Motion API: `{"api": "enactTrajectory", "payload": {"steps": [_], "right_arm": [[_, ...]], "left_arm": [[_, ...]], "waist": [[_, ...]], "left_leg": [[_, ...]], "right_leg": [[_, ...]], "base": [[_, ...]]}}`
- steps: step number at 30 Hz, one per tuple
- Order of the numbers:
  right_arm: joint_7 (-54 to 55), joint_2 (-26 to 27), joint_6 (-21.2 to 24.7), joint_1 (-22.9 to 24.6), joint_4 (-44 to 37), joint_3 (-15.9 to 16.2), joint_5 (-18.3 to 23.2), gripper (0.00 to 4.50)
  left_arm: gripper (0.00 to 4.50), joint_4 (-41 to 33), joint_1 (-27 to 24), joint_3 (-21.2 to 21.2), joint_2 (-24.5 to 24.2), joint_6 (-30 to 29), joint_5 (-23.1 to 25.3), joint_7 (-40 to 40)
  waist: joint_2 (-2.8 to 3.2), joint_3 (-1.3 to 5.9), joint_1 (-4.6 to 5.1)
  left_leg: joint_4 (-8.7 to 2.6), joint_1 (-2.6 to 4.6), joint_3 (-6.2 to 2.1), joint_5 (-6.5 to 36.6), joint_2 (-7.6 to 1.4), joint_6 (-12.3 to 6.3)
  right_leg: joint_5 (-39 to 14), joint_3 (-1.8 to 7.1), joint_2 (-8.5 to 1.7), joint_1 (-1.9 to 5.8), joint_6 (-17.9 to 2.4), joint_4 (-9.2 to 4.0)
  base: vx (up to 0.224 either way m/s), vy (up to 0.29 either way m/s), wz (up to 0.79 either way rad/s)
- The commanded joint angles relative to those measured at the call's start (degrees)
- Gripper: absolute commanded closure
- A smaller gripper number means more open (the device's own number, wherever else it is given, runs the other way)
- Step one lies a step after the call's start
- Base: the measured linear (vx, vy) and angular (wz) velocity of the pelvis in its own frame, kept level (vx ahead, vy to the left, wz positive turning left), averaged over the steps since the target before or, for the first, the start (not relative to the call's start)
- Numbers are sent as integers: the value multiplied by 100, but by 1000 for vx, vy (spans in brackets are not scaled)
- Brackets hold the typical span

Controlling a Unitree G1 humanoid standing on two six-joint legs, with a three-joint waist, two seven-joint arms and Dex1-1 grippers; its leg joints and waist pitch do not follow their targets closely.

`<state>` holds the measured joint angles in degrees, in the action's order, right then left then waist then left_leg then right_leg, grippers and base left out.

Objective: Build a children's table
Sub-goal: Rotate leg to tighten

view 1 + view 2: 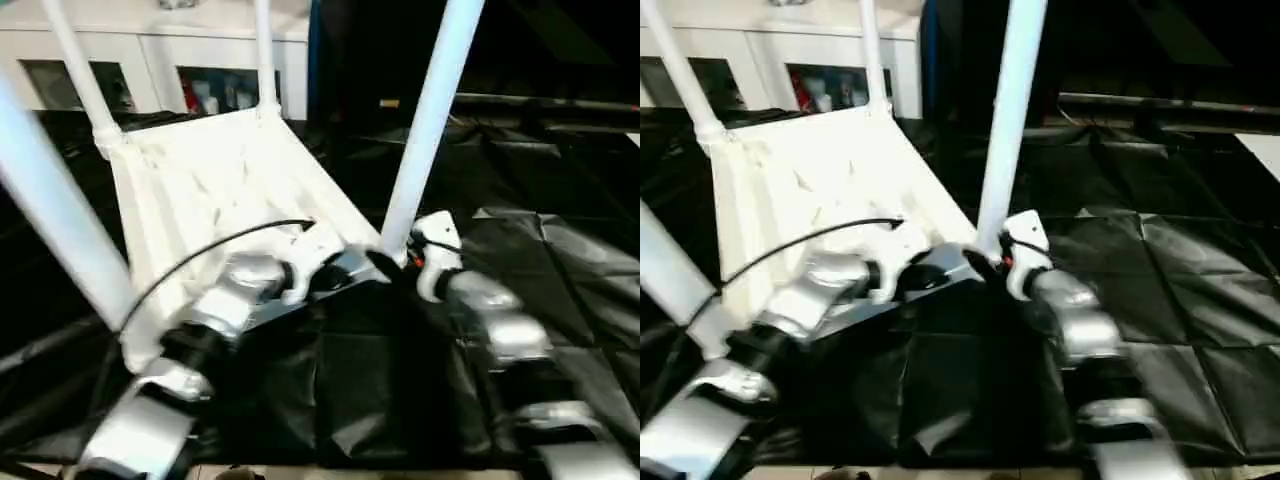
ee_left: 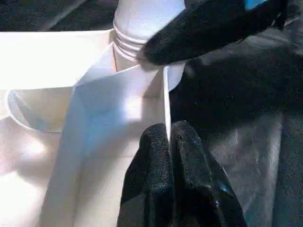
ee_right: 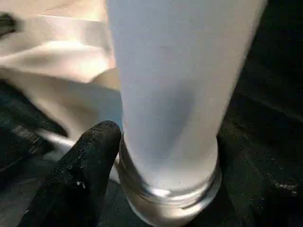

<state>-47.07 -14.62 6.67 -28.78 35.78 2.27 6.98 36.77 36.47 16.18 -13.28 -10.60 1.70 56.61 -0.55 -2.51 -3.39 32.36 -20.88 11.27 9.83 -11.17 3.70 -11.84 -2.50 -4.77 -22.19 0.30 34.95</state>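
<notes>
Table top [image 1: 215, 180] lies upside down at centre left on black sheeting [image 1: 560, 260], legs up; my left hand [image 2: 166, 137] is clamped on its rim; my right hand [image 1: 392, 265] grips the near-corner leg [image 1: 432, 120].

Black sheeting [image 1: 560, 260] underneath (creased), white glass-door cabinet [image 1: 150, 60] behind
</notes>
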Motion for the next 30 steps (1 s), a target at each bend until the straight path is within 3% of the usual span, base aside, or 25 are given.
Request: {"api": "enactTrajectory", "payload": {"steps": [1,3,4,5,7,9,11,12,13,15,18,22,24,26,28,30], "right_arm": [[-853,-61,84,-23,-295,220,293,110],[-1212,-245,86,-14,-347,256,342,110],[-1371,-327,85,-8,-364,292,340,110],[-1501,-396,84,-1,-380,323,337,110],[-1763,-552,81,16,-418,402,321,110],[-2069,-732,21,17,-406,482,285,110],[-2212,-780,34,14,-406,497,306,110],[-2279,-800,49,16,-409,506,318,110],[-2295,-808,49,16,-411,515,313,110],[-2329,-821,62,10,-432,552,295,146],[-2340,-808,88,-17,-458,575,313,151],[-2376,-742,143,3,-472,586,375,190],[-2229,-624,145,139,-519,549,366,204],[-1946,-487,226,229,-555,488,367,208],[-1150,-230,448,240,-412,366,261,209],[-443,14,526,227,-243,275,149,210]], "left_arm": [[450,-179,-127,238,-126,9,-99,682],[450,-330,-191,246,-264,-38,-219,1022],[450,-368,-202,249,-312,-36,-246,1125],[450,-397,-209,254,-353,-35,-266,1212],[450,-446,-216,272,-445,-67,-317,1417],[450,-532,-231,289,-601,-112,-432,1782],[450,-563,-240,292,-671,-129,-474,1912],[450,-592,-256,290,-705,-155,-503,1974],[450,-600,-261,288,-715,-160,-508,1988],[450,-620,-275,269,-759,-187,-525,2049],[450,-593,-263,228,-791,-165,-503,2070],[450,-517,-261,200,-810,-122,-500,1985],[450,-422,-246,138,-735,-117,-417,1643],[450,-305,-200,46,-624,-174,-336,1241],[450,-100,-103,-75,-451,-213,-240,676],[450,46,-23,-135,-289,-209,-152,221]], "waist": [[-36,339,-37],[0,393,-78],[53,402,-88],[58,424,-126],[63,434,-184],[74,408,-238],[75,389,-242],[109,373,-239],[94,369,-232],[91,353,-223],[99,340,-217],[77,361,-218],[30,365,-214],[43,357,-214],[45,327,-194],[78,298,-134]], "left_leg": [[-313,24,-98,1095,-208,-425],[-232,-22,-75,367,-204,-671],[-213,-34,-80,244,-206,-710],[-169,23,-52,167,-228,-781],[-142,13,-44,95,-230,-825],[-160,19,-43,379,-242,-735],[-185,25,-45,611,-253,-594],[-205,38,-48,797,-259,-487],[-208,47,-42,895,-259,-441],[-228,51,-42,1077,-259,-295],[-241,51,-48,1177,-252,-194],[-222,35,-46,954,-244,-254],[-205,24,-38,807,-239,-344],[-204,23,-34,812,-242,-371],[-232,22,-45,1011,-237,-289],[-281,75,-73,1519,-229,4]], "right_leg": [[-595,214,-333,228,-1348,-427],[772,187,-294,264,-1649,-253],[1026,179,-287,261,-1698,-217],[1369,169,-267,216,-1796,-198],[1611,158,-249,227,-1876,-159],[1205,156,-275,219,-1870,-183],[838,158,-280,216,-1828,-211],[573,161,-285,201,-1793,-235],[456,166,-287,198,-1778,-253],[91,179,-298,202,-1722,-282],[-185,191,-305,198,-1637,-309],[37,192,-301,209,-1633,-276],[221,189,-294,208,-1660,-257],[161,195,-302,196,-1644,-268],[-233,198,-311,186,-1587,-314],[-1143,206,-341,146,-1411,-412]], "base": [[58,-9,-1],[57,-9,-2],[0,0,0],[0,0,0],[0,0,0],[0,0,0],[0,0,0],[0,0,0],[0,0,0],[0,0,0],[0,0,0],[0,0,0],[0,0,0],[0,0,0],[0,0,0],[0,0,0]]}}
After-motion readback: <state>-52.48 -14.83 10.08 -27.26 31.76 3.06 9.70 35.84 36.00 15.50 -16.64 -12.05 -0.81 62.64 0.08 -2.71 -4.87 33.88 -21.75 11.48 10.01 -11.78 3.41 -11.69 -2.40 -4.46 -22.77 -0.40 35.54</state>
